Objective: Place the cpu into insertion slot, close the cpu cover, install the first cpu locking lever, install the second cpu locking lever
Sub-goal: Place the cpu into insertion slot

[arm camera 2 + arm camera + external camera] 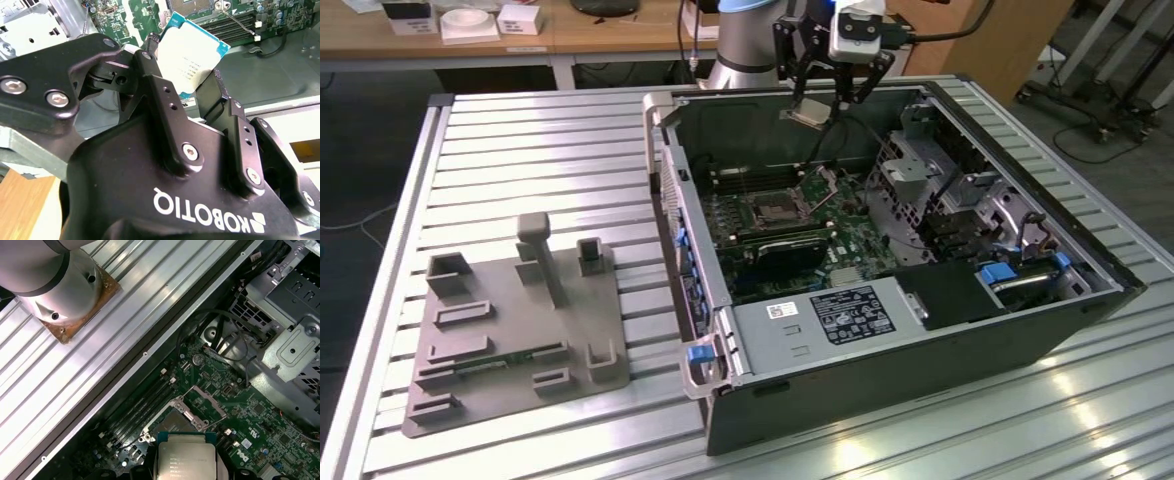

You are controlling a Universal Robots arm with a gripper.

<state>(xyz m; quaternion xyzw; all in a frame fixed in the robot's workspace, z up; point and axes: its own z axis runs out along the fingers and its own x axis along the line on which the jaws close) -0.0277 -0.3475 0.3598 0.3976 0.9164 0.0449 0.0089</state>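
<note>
The cpu, a small square chip with a pale metal top, hangs in the air over the back edge of the open computer case. My gripper is shut on it, its black fingers pinching two opposite edges of the cpu. The insertion slot lies below on the green board, dark-centred and uncovered. In the first wrist view the cpu sits just short of the insertion slot. The cpu cover stands swung up beside the slot, also seen as the raised cpu cover.
A grey fixture block lies on the slatted table at the exterior view's left. The arm's base stands behind the case. Inside are a drive cage, memory slots, loose black cables and a labelled power supply.
</note>
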